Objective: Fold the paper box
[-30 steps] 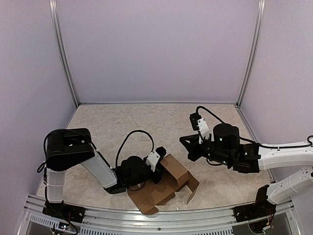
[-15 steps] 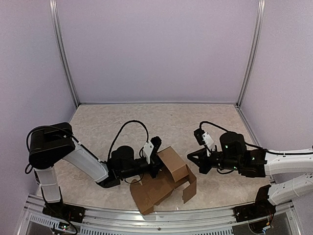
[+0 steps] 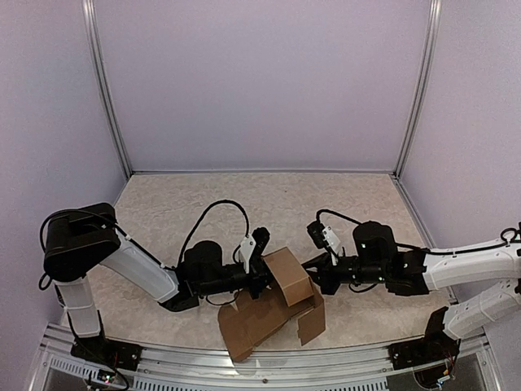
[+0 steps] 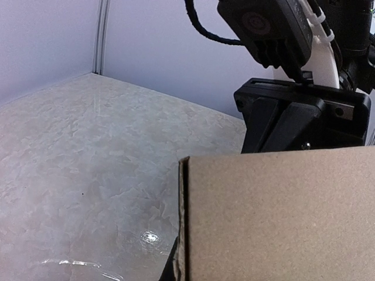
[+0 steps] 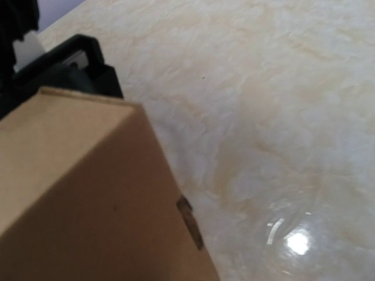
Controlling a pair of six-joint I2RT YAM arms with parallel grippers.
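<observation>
Paper box [image 3: 286, 277] half-folded; L tool [image 3: 261, 277] & R tool [image 3: 313, 274] both closed narrow, tips hidden against it.

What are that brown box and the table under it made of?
The box looks like plain brown cardboard, matte, with a raw cut edge and a speckled fibrous face. The tabletop is beige, marble-patterned and glossy, since light glints show on it; real stone or printed laminate, I cannot tell.

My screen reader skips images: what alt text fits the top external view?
A partly folded brown paper box lies near the front edge of the table, flanked by the left gripper at its left and the right gripper at its right.
</observation>
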